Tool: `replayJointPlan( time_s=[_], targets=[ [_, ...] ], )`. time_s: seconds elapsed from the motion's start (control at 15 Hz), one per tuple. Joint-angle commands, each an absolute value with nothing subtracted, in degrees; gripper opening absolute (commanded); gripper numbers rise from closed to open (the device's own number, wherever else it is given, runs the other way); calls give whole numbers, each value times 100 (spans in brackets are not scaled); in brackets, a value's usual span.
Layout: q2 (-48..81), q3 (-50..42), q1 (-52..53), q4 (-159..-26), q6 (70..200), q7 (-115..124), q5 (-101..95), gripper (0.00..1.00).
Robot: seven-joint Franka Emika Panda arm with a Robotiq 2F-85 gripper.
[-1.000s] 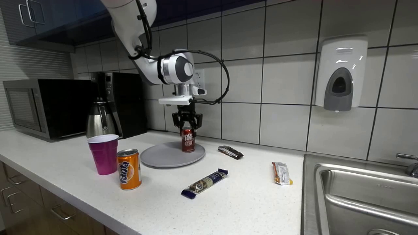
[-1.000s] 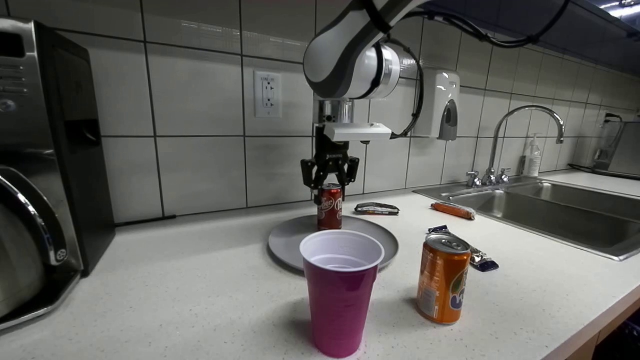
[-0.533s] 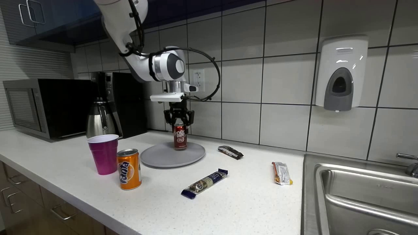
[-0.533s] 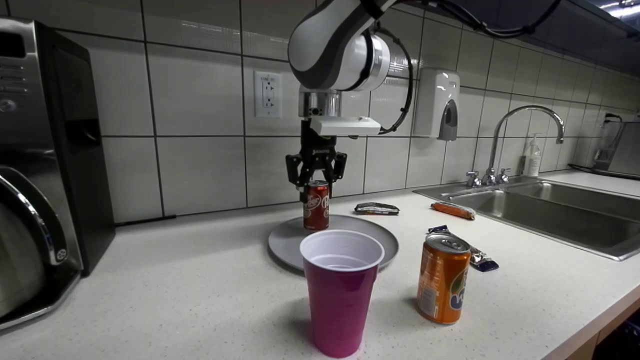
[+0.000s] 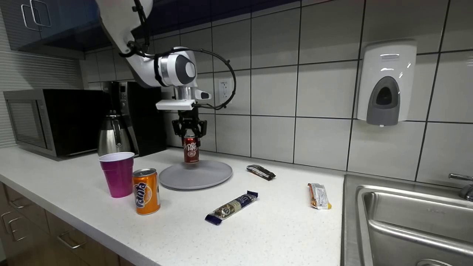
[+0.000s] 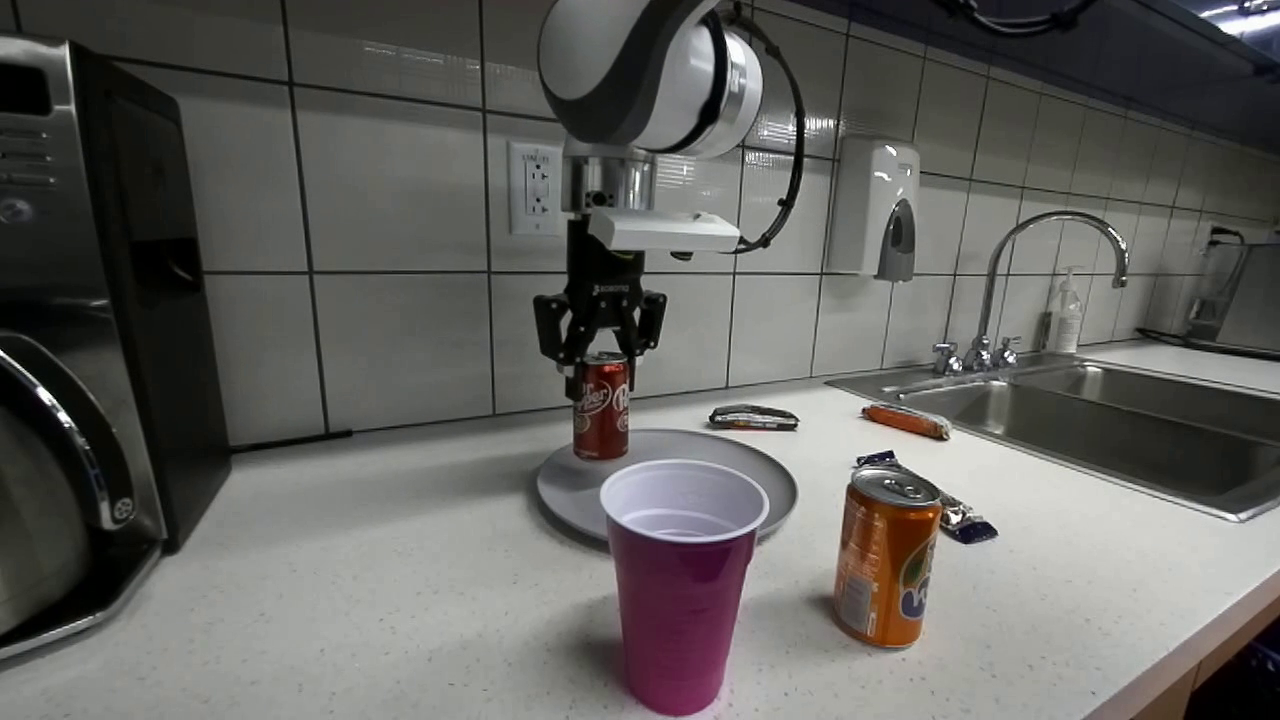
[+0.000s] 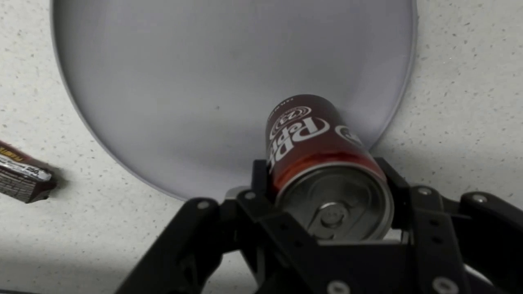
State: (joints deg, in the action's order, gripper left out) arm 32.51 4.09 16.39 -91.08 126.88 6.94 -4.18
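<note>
My gripper (image 5: 191, 142) is shut around the upper part of a dark red Dr Pepper can (image 5: 191, 153). In the wrist view the fingers (image 7: 260, 176) press on either side of the can (image 7: 310, 134) just below its silver lid. Upright, the can hangs over the back part of a round grey plate (image 5: 207, 177), apparently with a small gap under it. An orange Fanta can (image 6: 887, 560) and a magenta cup (image 6: 680, 610) with a white inside stand on the counter in front of the plate.
A dark-wrapped bar (image 5: 261, 172), a blue-ended bar (image 5: 231, 208) and an orange-and-white bar (image 5: 319, 196) lie on the counter. A steel sink (image 5: 410, 214) is set in beyond them. A steel jug (image 5: 114, 135) and a microwave (image 5: 55, 122) stand by the tiled wall.
Arm and Dr Pepper can have moved together leftward in both exterior views and risen somewhat. The grip looks the same throughout. Plate, cup, Fanta can and bars have stayed put.
</note>
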Motion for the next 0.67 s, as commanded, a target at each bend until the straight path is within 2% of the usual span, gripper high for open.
replayJointPlan(
  time_s=[0.0,0.6],
  targets=[
    [2918,510,1745,-9381,12514,826,-551,38],
    [2819,708,2042,-9679,12577,791,-622,38]
  ],
)
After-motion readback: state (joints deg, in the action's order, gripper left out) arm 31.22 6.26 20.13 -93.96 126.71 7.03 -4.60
